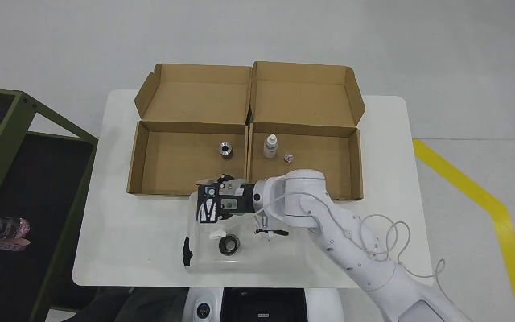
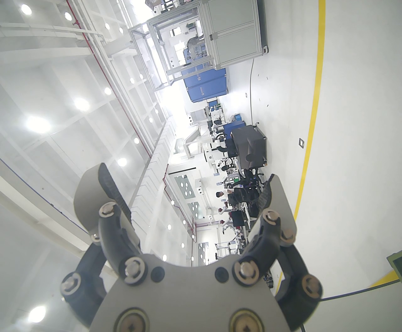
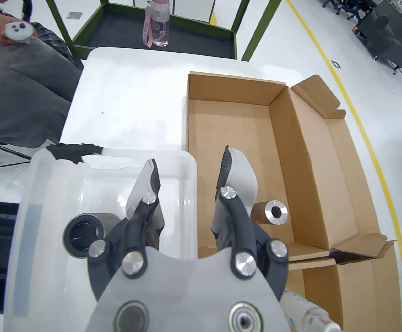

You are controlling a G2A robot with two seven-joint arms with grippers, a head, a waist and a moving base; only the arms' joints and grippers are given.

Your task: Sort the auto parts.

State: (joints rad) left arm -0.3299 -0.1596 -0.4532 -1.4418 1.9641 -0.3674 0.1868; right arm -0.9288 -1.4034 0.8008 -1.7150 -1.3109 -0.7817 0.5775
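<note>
My right gripper [image 3: 188, 176] is open and empty. It hovers over the line where the clear plastic bin [image 3: 188, 160] meets the left cardboard box [image 3: 232, 125]. In the top view the right gripper [image 1: 206, 201] hangs above the bin's far edge. A black cylindrical bearing [image 3: 83, 231] lies in the bin beside one finger. A metal sleeve [image 3: 271, 213] [image 1: 223, 148] sits in the left box. My left gripper [image 2: 188, 182] is open, empty, and points up into the room.
The right cardboard box [image 1: 322, 181] holds a white bottle [image 1: 271, 146] and a tiny part [image 1: 288, 155]. Both lids stand open at the back. Black tape [image 3: 73, 151] marks a bin corner. A green cart [image 3: 157, 53] with a pink bottle [image 3: 157, 23] stands beyond the table's left end.
</note>
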